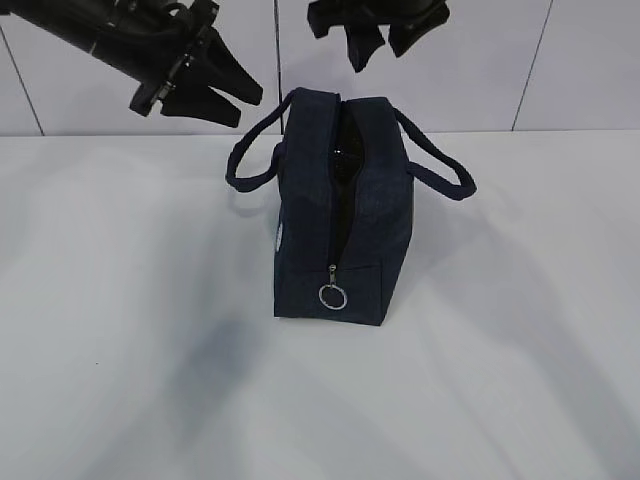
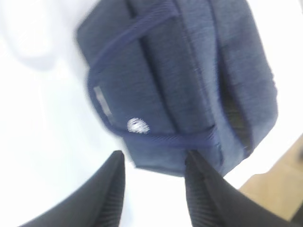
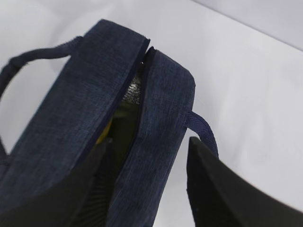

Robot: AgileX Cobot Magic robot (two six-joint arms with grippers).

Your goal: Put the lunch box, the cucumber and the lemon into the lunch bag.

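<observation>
At frame centre we see the dark navy boxy fabric lunch bag [image 1: 345, 220] upright on the white table [image 1: 120, 380], its zipper partly undone. Both black grippers hang above it, left gripper [image 1: 228, 103] and right gripper [image 1: 385, 45], fingers apart, holding nothing. A sliver of yellow [image 3: 105, 133] shows inside.

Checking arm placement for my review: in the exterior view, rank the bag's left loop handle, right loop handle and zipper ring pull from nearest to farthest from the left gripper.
From the left gripper, upper left:
1. Left loop handle, just below it on the lunch bag's left side.
2. Right loop handle, out on the bag's right side.
3. Zipper ring pull, low on the bag's near end.
</observation>
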